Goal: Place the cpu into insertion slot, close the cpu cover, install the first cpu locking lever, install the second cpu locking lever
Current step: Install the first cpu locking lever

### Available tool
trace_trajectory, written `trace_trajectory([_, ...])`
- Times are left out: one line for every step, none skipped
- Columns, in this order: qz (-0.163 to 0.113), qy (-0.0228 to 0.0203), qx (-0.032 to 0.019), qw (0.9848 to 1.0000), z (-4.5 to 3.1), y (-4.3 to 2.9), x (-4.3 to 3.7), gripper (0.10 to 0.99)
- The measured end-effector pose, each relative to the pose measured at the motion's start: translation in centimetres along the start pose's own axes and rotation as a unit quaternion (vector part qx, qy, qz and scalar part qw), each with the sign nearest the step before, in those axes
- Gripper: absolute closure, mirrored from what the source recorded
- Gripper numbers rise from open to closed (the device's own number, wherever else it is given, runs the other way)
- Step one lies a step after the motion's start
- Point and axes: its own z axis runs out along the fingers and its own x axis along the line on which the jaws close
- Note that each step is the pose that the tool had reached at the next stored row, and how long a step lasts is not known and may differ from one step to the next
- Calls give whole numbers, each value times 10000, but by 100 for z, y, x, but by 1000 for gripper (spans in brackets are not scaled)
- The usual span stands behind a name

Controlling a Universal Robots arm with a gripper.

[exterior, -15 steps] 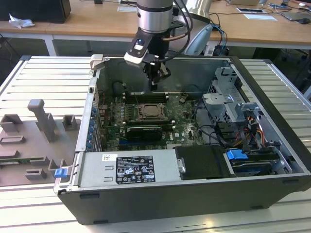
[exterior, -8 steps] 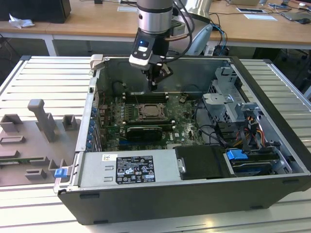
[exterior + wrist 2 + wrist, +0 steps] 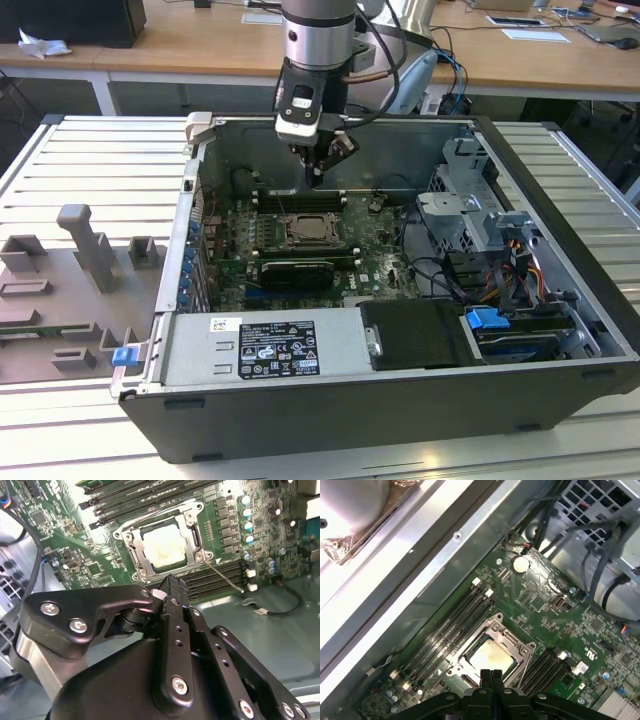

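Exterior view first: you see the open computer case [image 3: 560,190] lying on a slatted table [image 3: 70,150], with the arm reaching down into it. The gripper [image 3: 315,180] hangs over the green circuit board [image 3: 378,245], above the long memory slots [image 3: 300,198] on the far side of the insertion slot [image 3: 303,232]. It is near the slot but clear of it. A labelled power supply [image 3: 265,345] fills the near edge of the case, and a grey fixture [image 3: 85,250] stands outside the case on the exterior view's left.

Look at both wrist views and you find the fingers drawn together, tip against tip, with nothing between them [image 3: 170,580] [image 3: 491,674].

You can see the cpu [image 3: 161,547] seated in the socket, its pale metal face showing through the window of the cpu cover [image 3: 134,554]. The cover lies flat over it as a silver-grey frame on all four sides. In the first wrist view the same chip [image 3: 492,656] sits just beyond the fingertips, framed by the cover [image 3: 512,640].

In the second wrist view a thin wire lever [image 3: 227,577] runs out from one corner of the socket and slants across the neighbouring memory slots. You can tell from these views that it is not latched.
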Motion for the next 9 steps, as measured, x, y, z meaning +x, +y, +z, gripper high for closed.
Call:
trace_trajectory([-55, 3, 0, 10000, 0, 0, 0, 980])
trace_trajectory([-126, 6, -1, 9999, 0, 0, 0, 980])
trace_trajectory([-194, 9, -2, 9998, 0, 0, 0, 980])
trace_trajectory([-375, 18, -4, 9993, 0, 0, 0, 980])
trace_trajectory([-462, 21, -5, 9989, 0, 0, 0, 980])
trace_trajectory([-539, 25, -5, 9985, 0, 0, 0, 980])
trace_trajectory([-684, 31, -7, 9977, 0, 0, 0, 980])
trace_trajectory([-763, 35, -7, 9971, 0, 1, -1, 980])
trace_trajectory([-900, 41, -8, 9959, 0, 0, 0, 980])
